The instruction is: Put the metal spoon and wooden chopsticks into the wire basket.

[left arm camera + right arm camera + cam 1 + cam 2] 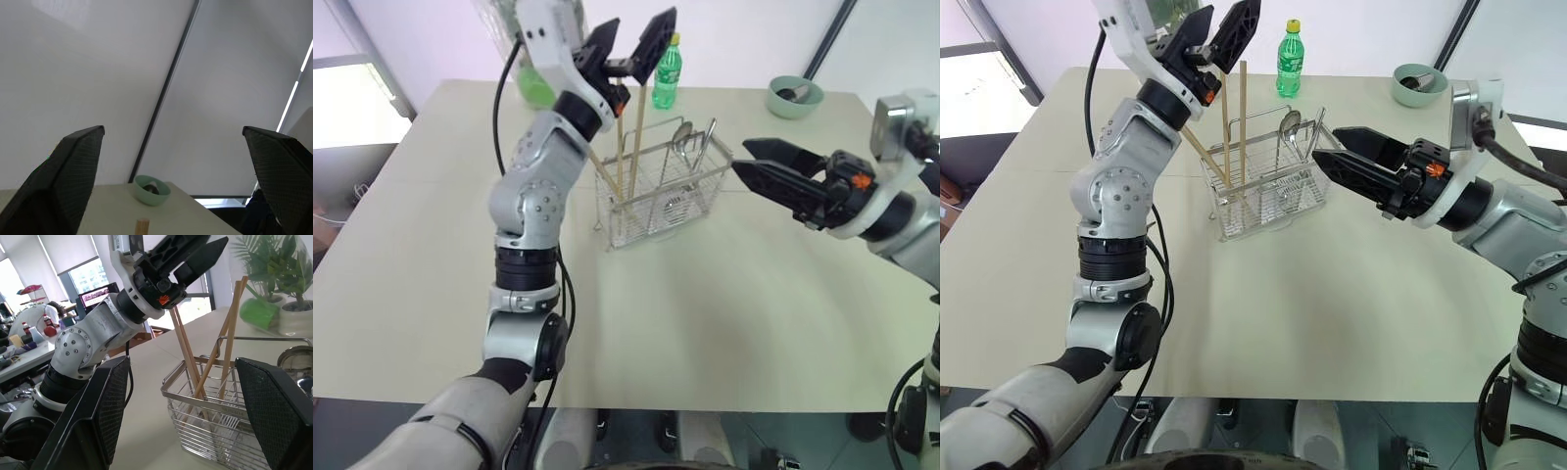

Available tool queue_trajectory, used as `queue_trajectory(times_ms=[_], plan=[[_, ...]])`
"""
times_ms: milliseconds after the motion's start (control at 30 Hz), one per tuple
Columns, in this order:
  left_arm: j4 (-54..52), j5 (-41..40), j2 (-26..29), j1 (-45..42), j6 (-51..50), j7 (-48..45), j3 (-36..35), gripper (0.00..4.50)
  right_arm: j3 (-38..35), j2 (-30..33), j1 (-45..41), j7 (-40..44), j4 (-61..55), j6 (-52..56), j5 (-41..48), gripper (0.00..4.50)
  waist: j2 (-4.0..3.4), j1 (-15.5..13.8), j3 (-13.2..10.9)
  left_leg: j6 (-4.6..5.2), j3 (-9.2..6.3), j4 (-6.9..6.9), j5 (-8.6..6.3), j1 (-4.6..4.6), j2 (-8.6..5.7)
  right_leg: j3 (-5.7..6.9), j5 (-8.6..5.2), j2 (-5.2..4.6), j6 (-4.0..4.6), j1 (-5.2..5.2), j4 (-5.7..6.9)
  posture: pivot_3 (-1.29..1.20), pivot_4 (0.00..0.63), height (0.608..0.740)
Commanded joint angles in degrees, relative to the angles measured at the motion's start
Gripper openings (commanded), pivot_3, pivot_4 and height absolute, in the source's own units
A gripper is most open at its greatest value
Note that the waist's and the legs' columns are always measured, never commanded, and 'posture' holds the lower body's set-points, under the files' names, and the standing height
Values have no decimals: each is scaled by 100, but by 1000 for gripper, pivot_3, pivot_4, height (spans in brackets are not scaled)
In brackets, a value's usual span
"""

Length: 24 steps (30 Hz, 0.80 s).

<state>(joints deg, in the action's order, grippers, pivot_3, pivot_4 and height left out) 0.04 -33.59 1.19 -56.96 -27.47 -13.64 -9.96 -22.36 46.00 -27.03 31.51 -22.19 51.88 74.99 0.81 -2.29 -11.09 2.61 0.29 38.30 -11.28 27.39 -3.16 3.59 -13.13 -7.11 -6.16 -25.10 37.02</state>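
Observation:
The wire basket (pixel 661 194) stands on the table beyond its middle. The wooden chopsticks (pixel 639 113) stand upright and leaning in its left end. Beside them, the metal spoon (pixel 682 137) stands bowl up in the right part of the basket. My left gripper (pixel 628 44) hangs open just above the chopstick tops, and one stick's tip (pixel 142 226) shows below its spread fingers. Nothing is held in it. To the right of the basket my right gripper (pixel 756 163) points at it, open and empty. In the right wrist view the basket (pixel 215 431) lies ahead of that gripper.
A green bottle (pixel 666 73) stands behind the basket, and a pale green bowl (pixel 794 96) sits at the far right corner. A potted plant (pixel 274 289) is on the table at its far edge. Bare tabletop (pixel 705 313) spreads in front of the basket.

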Motion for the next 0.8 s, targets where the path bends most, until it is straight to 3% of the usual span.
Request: queue_trajectory(times_ms=[33,233,400,567,800], plan=[[-421,-275,316,-135,-297,29,-176,4447,-157,88,-15,128,-106,-170,-41,3523,0,1,0,0,0,0,0,0,0,0,0,0,0,0,0,0,150,684],[-228,-1002,2674,-583,-1703,-1332,-589,4447,-6,507,169,874,237,-447,-950,3523,-4,62,-2,-1,0,-2,0,0,7,-1,-2,27,3,-12,8,0,150,684],[-442,-1096,4853,174,-1974,-3582,-447,4447,306,926,550,1901,575,-1006,-1969,3523,-10,85,-1,-2,3,-9,-2,-3,6,-2,-11,28,18,-11,-1,0,150,684],[-612,-1053,5953,1463,-1861,-4800,-621,4447,394,947,542,2357,867,-1198,-2335,3523,-13,86,-2,-24,3,-10,-9,-5,7,-10,-12,6,22,-27,-12,0,150,684],[-1139,-774,6328,2762,-1520,-5104,-734,4447,498,903,421,2637,1056,-1194,-2540,3523,-19,81,-3,-26,2,-45,-10,-7,7,-12,-10,1,25,-27,-57,0,150,684]])
